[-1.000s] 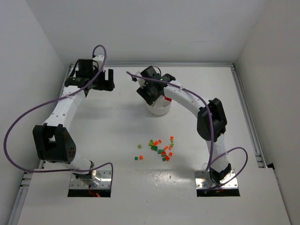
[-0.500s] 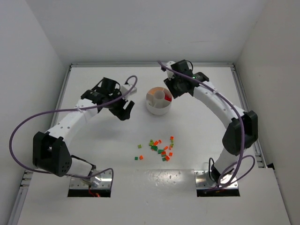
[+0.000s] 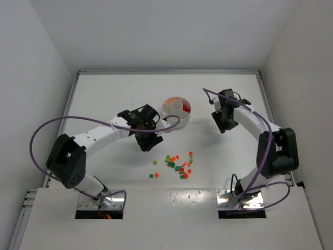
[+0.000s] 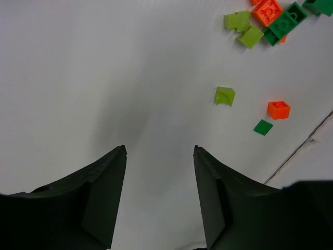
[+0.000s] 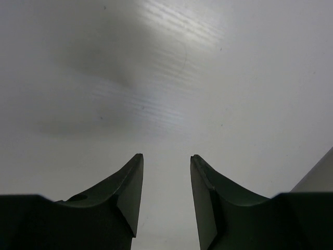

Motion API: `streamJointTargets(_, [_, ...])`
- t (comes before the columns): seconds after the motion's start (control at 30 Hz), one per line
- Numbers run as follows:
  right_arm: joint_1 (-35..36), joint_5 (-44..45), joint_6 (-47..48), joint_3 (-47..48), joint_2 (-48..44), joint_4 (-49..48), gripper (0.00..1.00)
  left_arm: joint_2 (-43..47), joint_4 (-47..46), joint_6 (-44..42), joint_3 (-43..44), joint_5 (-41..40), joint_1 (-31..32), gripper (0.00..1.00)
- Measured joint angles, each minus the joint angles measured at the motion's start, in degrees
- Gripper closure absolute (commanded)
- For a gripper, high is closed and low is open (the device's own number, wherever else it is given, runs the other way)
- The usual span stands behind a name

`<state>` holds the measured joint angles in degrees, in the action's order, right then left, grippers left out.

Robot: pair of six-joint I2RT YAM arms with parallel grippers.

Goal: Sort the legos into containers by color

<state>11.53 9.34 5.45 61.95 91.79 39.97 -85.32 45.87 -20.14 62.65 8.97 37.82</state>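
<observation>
White dish (image 3: 167, 111) sits mid-table (image 3: 114, 94) in the top view, split into wedges round a small hub. Red shows in the wedge at about 3 o'clock; orange shows in the wedge at about 11 o'clock. Loose legos (image 3: 178, 165) lie in a scatter on the table at 6 o'clock from the dish, well apart from it: red, orange and green mixed, with three strays at the pile's 9 o'clock edge. Left arm (image 3: 99, 136) reaches in, and the left jaws are at 7 o'clock of the dish and 10 o'clock of the pile, over bare table. In the left wrist view the left jaws are partly open with nothing between them. In that view a light green brick (image 4: 225, 96), an orange brick (image 4: 279, 109) and a dark green flat piece (image 4: 263, 127) lie at 1–2 o'clock of the jaws, near but not touching, and more bricks (image 4: 270, 18) sit at the top right corner. Right arm (image 3: 260, 125) bends back, with the right jaws at 3–4 o'clock of the dish, apart from it. In the right wrist view the right jaws are partly open and empty, with only bare table below.
</observation>
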Motion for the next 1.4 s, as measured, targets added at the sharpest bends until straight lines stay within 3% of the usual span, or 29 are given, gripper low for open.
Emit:
streamJointTargets(0.1, [-1.2,-0.5,2.1,-4.3,-1.6,-1.0,0.58,-2.9,-0.8,1.8,0.0,-2.2,1.6,0.52])
streamJointTargets(0.23, [-1.3,-2.9,2.4,-6.5,-3.7,-1.0,0.57,-4.9,-2.5,4.7,0.0,-3.5,5.2,0.52])
streamJointTargets(0.43, [-1.3,-6.7,1.4,-6.3,-3.3,-1.3,0.57,-6.0,-4.4,7.6,-0.1,-3.3,9.2,0.48])
streamJointTargets(0.67, [-1.3,-8.5,-0.5,-4.7,0.9,0.1,0.57,-8.6,-5.0,8.1,-1.3,-2.9,9.8,0.36])
streamJointTargets(0.83, [-1.3,-9.1,-0.8,-4.7,0.9,0.4,0.57,-8.7,-5.7,8.2,-3.9,-2.6,9.8,0.35])
streamJointTargets(1.03, [-1.3,-10.5,-1.0,-3.2,3.5,1.4,0.49,-8.9,-7.0,8.5,-7.3,-2.7,9.8,0.36])
streamJointTargets(1.07, [-1.3,-10.5,-1.0,-2.8,4.4,1.5,0.42,-9.0,-7.2,8.5,-7.5,-2.8,9.8,0.36])
streamJointTargets(1.1, [-1.3,-10.6,-1.1,-2.3,5.1,1.7,0.24,-9.2,-7.5,8.6,-7.6,-2.9,9.8,0.35])
streamJointTargets(1.13, [-1.3,-10.6,-1.5,-2.0,5.6,1.7,0.22,-9.4,-8.0,8.6,-7.6,-3.1,9.9,0.33])
streamJointTargets(1.23, [-1.3,-11.0,-0.9,-1.8,6.0,2.1,0.22,-9.8,-9.6,8.9,-7.6,-3.7,10.0,0.23])
streamJointTargets(1.33, [-1.3,-11.0,-1.0,-1.8,6.0,2.4,0.22,-10.1,-10.8,9.5,-7.6,-4.3,10.8,0.23])
streamJointTargets(1.4, [-1.3,-11.0,-1.0,-1.8,6.0,2.4,0.25,-10.3,-11.4,9.7,-7.6,-4.4,11.3,0.29])
